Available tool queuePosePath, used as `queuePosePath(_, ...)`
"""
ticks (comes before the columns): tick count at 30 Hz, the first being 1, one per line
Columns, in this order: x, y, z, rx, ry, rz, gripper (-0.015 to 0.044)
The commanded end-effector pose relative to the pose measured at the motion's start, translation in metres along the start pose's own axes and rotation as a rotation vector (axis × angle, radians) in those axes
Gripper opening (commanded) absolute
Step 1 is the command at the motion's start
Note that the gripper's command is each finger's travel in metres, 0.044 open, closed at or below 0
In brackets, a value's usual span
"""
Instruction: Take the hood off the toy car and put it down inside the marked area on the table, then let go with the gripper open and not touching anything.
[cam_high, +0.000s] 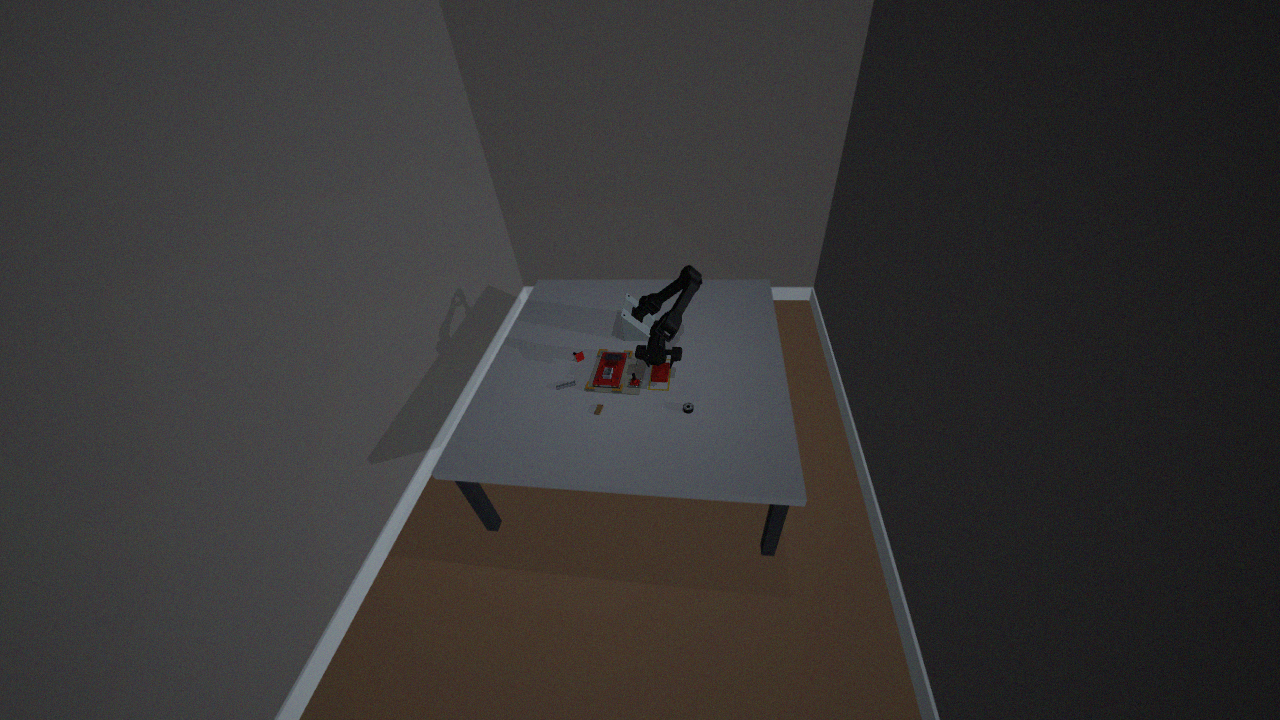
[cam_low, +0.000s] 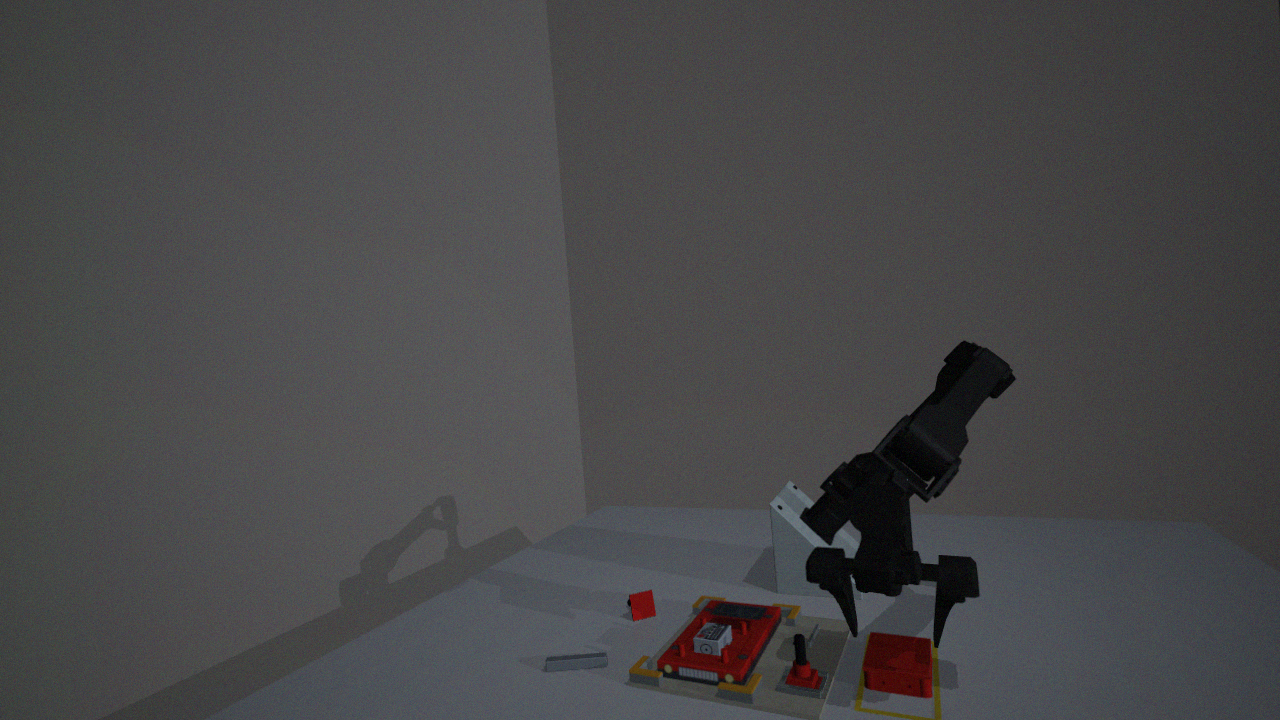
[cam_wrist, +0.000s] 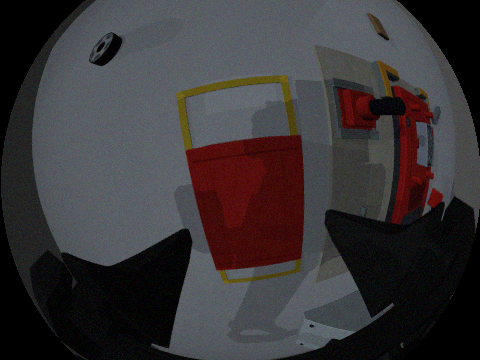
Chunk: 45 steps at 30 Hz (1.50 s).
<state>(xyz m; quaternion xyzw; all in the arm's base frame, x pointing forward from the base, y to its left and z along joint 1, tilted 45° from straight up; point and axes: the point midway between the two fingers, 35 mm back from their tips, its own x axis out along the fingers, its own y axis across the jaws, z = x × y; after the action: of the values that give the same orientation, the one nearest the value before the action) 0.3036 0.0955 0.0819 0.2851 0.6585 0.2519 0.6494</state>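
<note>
The hood is a red block lying flat on the table within the yellow outline of the marked area. In the wrist view it covers parts of the outline's long sides, and both short sides show beyond it. My gripper is open above the hood, with a fingertip out to each side and a visible gap to it. The red toy car sits without a hood on its board, its grey engine block exposed.
A red base with an upright black stick stands on the beige board beside the marked area. A wheel, a small brown piece, a grey bar and a small red piece lie around.
</note>
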Motion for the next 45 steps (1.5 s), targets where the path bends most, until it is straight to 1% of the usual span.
queuePosePath(1, -0.0412, 0.0014, 0.002, -0.009, -0.019, 0.002, 0.044)
queuePosePath(3, -0.0475, 0.0016, 0.0012, -0.009, -0.019, 0.003, 0.044)
queuePosePath(45, -0.0475, 0.0016, 0.0012, -0.009, -0.019, 0.003, 0.044)
